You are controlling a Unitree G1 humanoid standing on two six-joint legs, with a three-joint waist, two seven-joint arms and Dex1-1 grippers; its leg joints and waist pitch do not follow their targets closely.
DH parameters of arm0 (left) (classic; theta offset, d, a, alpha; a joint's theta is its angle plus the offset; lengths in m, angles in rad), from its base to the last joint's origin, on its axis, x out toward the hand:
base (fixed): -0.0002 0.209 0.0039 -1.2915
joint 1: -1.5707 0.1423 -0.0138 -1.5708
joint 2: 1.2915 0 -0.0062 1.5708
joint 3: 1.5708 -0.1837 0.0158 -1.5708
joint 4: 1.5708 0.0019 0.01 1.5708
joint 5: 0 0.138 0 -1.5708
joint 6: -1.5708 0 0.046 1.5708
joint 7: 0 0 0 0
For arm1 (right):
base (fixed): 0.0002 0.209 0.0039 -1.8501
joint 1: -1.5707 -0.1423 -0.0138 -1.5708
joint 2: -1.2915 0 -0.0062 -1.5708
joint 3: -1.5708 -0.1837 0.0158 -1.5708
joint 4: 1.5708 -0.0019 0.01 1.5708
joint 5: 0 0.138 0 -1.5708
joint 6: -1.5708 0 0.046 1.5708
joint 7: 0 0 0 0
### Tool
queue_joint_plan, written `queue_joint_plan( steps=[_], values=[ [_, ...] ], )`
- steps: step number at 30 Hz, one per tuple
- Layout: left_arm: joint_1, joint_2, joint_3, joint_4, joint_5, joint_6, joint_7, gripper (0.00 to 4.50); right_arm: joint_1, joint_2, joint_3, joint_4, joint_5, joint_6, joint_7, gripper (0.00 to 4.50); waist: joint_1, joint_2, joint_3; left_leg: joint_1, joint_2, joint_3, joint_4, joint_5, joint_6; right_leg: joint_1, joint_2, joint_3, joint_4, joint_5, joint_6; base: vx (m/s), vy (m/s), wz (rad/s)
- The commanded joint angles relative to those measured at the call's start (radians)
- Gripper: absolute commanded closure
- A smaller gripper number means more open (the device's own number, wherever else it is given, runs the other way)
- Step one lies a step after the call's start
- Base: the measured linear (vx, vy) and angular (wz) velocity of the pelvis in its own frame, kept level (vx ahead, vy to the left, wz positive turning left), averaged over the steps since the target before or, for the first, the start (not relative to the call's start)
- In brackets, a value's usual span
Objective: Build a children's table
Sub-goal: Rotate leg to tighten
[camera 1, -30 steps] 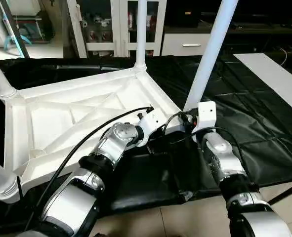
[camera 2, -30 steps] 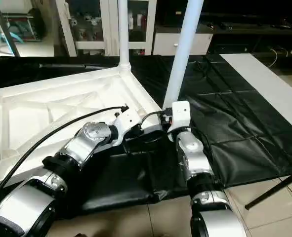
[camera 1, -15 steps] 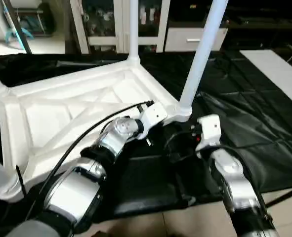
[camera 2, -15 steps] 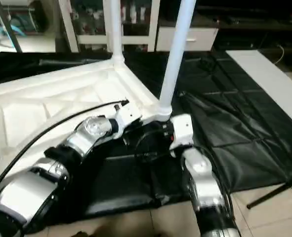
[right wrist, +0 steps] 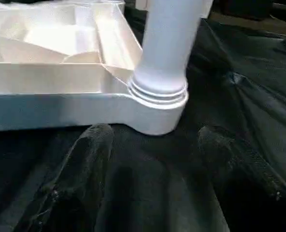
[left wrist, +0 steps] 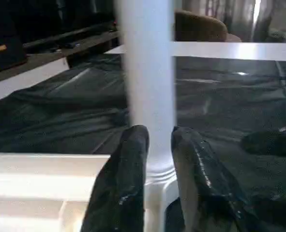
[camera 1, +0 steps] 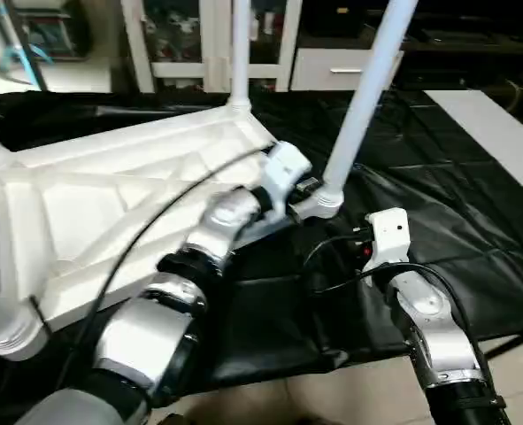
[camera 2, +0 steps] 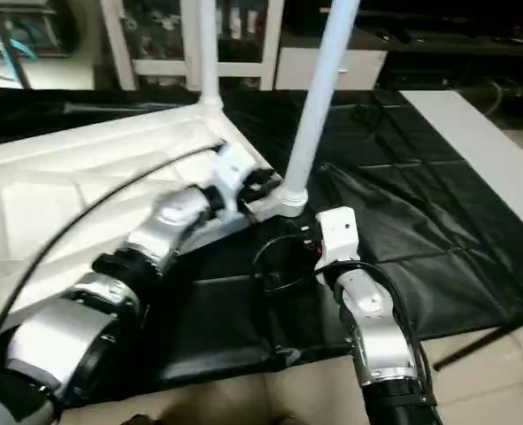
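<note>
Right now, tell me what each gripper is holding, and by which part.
The left gripper has its fingers in front of the table leg just above its base; they do not clamp it. The right gripper is open and holds nothing.

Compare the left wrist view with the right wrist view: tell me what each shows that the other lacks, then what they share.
Left wrist view alone: the left gripper with its two black fingers in front of the base of the leg, a narrow gap between them, and a white board at the cloth's far side.

Right wrist view alone: the ribbed underside of the table top and the right gripper standing open, short of the corner and apart from it.

Both: that leg seated in its corner socket and the black cloth.
</note>
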Motion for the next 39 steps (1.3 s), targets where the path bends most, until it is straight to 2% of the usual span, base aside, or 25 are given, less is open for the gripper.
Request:
queue_joint_plan(
  steps=[1,2,3,4,5,6,8,9,11,12,13,14,16,18,20,22,24,26,27,28,29,31,33,37,39],
  values=[
    [0.036,0.035,0.000,-0.079,-0.016,0.077,-0.069,3.02,0.015,-0.021,-0.007,-0.040,0.014,0.013,0.021,1.39,0.010,-0.031,-0.074,0.017,-0.004,0.006,-0.066,-0.174,0.091,0.063,-0.003,0.008,-0.052,-0.164,-0.199,0.000,0.000,0.00],
    [0.071,0.062,-0.008,-0.151,-0.027,0.141,-0.119,2.87,0.020,-0.030,-0.004,-0.050,0.019,0.018,0.037,1.39,0.012,-0.020,-0.072,0.019,-0.002,0.007,-0.065,-0.153,0.104,0.059,-0.001,0.010,-0.047,-0.146,-0.214,0.000,0.000,0.00],
    [0.071,0.062,-0.008,-0.151,-0.027,0.141,-0.119,2.87,0.020,-0.030,-0.004,-0.050,0.019,0.018,0.037,1.39,0.009,-0.018,-0.072,0.021,-0.003,0.008,-0.065,-0.149,0.106,0.056,0.003,0.011,-0.049,-0.137,-0.217,0.000,0.000,0.00],
    [0.179,0.136,-0.048,-0.382,-0.063,0.307,-0.237,2.87,0.033,-0.049,-0.004,-0.075,0.045,0.040,0.089,1.39,0.013,-0.038,-0.073,0.023,0.000,0.008,-0.063,-0.143,0.104,0.061,0.001,0.009,-0.042,-0.120,-0.226,0.000,0.000,0.00],
    [0.217,0.162,-0.063,-0.466,-0.080,0.367,-0.278,2.87,0.037,-0.055,-0.006,-0.084,0.057,0.049,0.110,1.39,0.021,-0.025,-0.071,0.024,0.007,0.006,-0.069,-0.135,0.104,0.061,-0.002,0.011,-0.035,-0.100,-0.241,0.000,0.000,0.00],
    [0.259,0.199,-0.089,-0.561,-0.095,0.429,-0.324,2.87,0.041,-0.064,-0.002,-0.091,0.063,0.057,0.131,1.39,0.018,-0.020,-0.070,0.028,0.006,0.008,-0.068,-0.139,0.103,0.053,0.003,0.012,-0.036,-0.092,-0.244,0.000,0.000,0.00],
    [0.312,0.255,-0.128,-0.681,-0.124,0.507,-0.387,2.87,0.048,-0.079,0.010,-0.102,0.070,0.061,0.166,1.39,0.017,-0.015,-0.068,0.035,0.007,0.009,-0.073,-0.156,0.066,0.051,0.011,0.012,-0.035,-0.072,-0.245,0.000,0.000,0.00],
    [0.348,0.298,-0.161,-0.753,-0.134,0.539,-0.428,2.87,0.058,-0.090,0.017,-0.111,0.076,0.064,0.189,1.39,0.017,-0.015,-0.068,0.035,0.007,0.009,-0.073,-0.156,0.066,0.051,0.011,0.012,-0.035,-0.072,-0.245,0.000,0.000,0.00],
    [0.393,0.355,-0.201,-0.845,-0.146,0.598,-0.470,2.87,0.078,-0.111,0.032,-0.133,0.091,0.071,0.234,1.39,0.027,-0.001,-0.060,0.043,0.006,0.012,-0.079,-0.227,0.019,0.044,0.013,0.015,-0.041,-0.121,-0.223,0.000,0.000,0.00],
    [0.403,0.365,-0.204,-0.872,-0.145,0.628,-0.474,2.87,0.085,-0.118,0.037,-0.142,0.095,0.074,0.249,1.39,0.028,-0.003,-0.059,0.044,0.006,0.012,-0.081,-0.252,0.009,0.044,0.013,0.016,-0.045,-0.142,-0.215,0.000,0.000,0.00],
    [0.403,0.365,-0.204,-0.872,-0.145,0.628,-0.474,2.87,0.085,-0.118,0.037,-0.142,0.095,0.074,0.249,1.39,0.029,-0.004,-0.058,0.044,0.007,0.011,-0.083,-0.273,-0.003,0.044,0.012,0.016,-0.046,-0.163,-0.208,0.000,0.000,0.00],
    [0.411,0.380,-0.208,-0.878,-0.106,0.649,-0.470,2.87,0.101,-0.137,0.053,-0.172,0.111,0.087,0.291,1.39,0.032,0.003,-0.058,0.042,0.004,0.006,-0.087,-0.323,-0.032,0.047,0.011,0.017,-0.052,-0.220,-0.179,0.000,0.000,0.00],
    [0.410,0.391,-0.211,-0.859,-0.026,0.651,-0.442,2.87,0.124,-0.165,0.074,-0.214,0.131,0.108,0.350,1.39,0.031,-0.001,-0.056,0.037,0.002,0.003,-0.089,-0.343,-0.039,0.051,0.011,0.018,-0.058,-0.255,-0.149,0.000,0.000,0.00],
    [0.393,0.394,-0.216,-0.824,0.048,0.656,-0.361,2.87,0.143,-0.188,0.087,-0.246,0.143,0.127,0.392,1.39,0.028,0.002,-0.056,0.034,0.000,-0.002,-0.091,-0.368,-0.043,0.051,0.009,0.018,-0.064,-0.303,-0.119,0.000,0.000,0.00],
    [0.359,0.380,-0.220,-0.777,0.084,0.683,-0.237,2.87,0.155,-0.195,0.088,-0.257,0.138,0.129,0.399,1.39,0.022,0.009,-0.058,0.035,-0.001,-0.006,-0.089,-0.387,-0.050,0.047,0.006,0.017,-0.067,-0.321,-0.121,0.000,0.000,0.00],
    [0.338,0.372,-0.227,-0.748,0.100,0.690,-0.180,2.87,0.161,-0.197,0.089,-0.261,0.135,0.132,0.393,1.39,0.019,0.004,-0.057,0.038,-0.003,-0.005,-0.086,-0.412,-0.049,0.042,0.009,0.016,-0.073,-0.347,-0.123,0.000,0.000,0.00],
    [0.317,0.365,-0.242,-0.726,0.113,0.695,-0.146,2.87,0.166,-0.198,0.090,-0.263,0.137,0.131,0.392,1.39,0.016,0.000,-0.058,0.029,-0.005,-0.010,-0.088,-0.403,-0.044,0.050,0.005,0.014,-0.075,-0.379,-0.112,0.000,0.000,0.00],
    [0.276,0.337,-0.256,-0.663,0.148,0.670,-0.096,2.87,0.170,-0.197,0.086,-0.270,0.138,0.139,0.382,1.39,0.012,-0.001,-0.058,0.025,-0.006,-0.011,-0.087,-0.388,-0.040,0.049,0.007,0.014,-0.078,-0.389,-0.105,0.000,0.000,0.00],
    [0.276,0.337,-0.256,-0.663,0.148,0.670,-0.096,2.87,0.170,-0.197,0.086,-0.270,0.138,0.139,0.382,1.39,0.013,0.000,-0.060,0.028,-0.006,-0.012,-0.085,-0.386,-0.041,0.048,0.006,0.013,-0.077,-0.386,-0.108,0.000,0.000,0.00],
    [0.264,0.322,-0.252,-0.639,0.169,0.657,-0.080,2.87,0.171,-0.199,0.084,-0.276,0.140,0.145,0.379,1.39,0.010,-0.004,-0.060,0.025,-0.006,-0.012,-0.085,-0.379,-0.036,0.049,0.007,0.013,-0.078,-0.374,-0.114,0.000,0.000,0.00],
    [0.216,0.286,-0.257,-0.543,0.211,0.606,-0.012,2.87,0.168,-0.200,0.083,-0.269,0.135,0.148,0.377,1.39,0.012,-0.013,-0.060,0.026,-0.007,-0.010,-0.082,-0.370,-0.028,0.048,0.008,0.013,-0.079,-0.377,-0.112,0.000,0.000,0.00],
    [0.161,0.254,-0.269,-0.426,0.236,0.543,0.078,2.87,0.161,-0.198,0.086,-0.254,0.125,0.145,0.372,1.39,0.017,-0.014,-0.063,0.029,-0.007,-0.010,-0.078,-0.355,-0.017,0.045,0.008,0.014,-0.080,-0.355,-0.112,0.000,0.000,0.00],
    [0.123,0.230,-0.276,-0.336,0.247,0.487,0.153,2.87,0.155,-0.196,0.091,-0.243,0.120,0.144,0.369,1.39,0.021,-0.021,-0.066,0.021,-0.007,-0.011,-0.079,-0.321,-0.012,0.054,0.006,0.013,-0.073,-0.320,-0.113,0.000,0.000,0.00],
    [0.101,0.205,-0.276,-0.256,0.262,0.394,0.244,2.87,0.148,-0.192,0.103,-0.240,0.110,0.148,0.363,1.39,0.022,-0.021,-0.069,0.018,-0.008,-0.012,-0.076,-0.280,-0.002,0.060,0.005,0.012,-0.066,-0.257,-0.129,0.000,0.000,0.00],
    [0.111,0.187,-0.253,-0.263,0.253,0.341,0.281,2.87,0.147,-0.190,0.109,-0.255,0.112,0.152,0.365,1.39,0.024,-0.021,-0.072,0.019,-0.007,-0.011,-0.072,-0.240,0.013,0.062,0.006,0.012,-0.058,-0.189,-0.155,0.000,0.000,0.00]
  ],
)
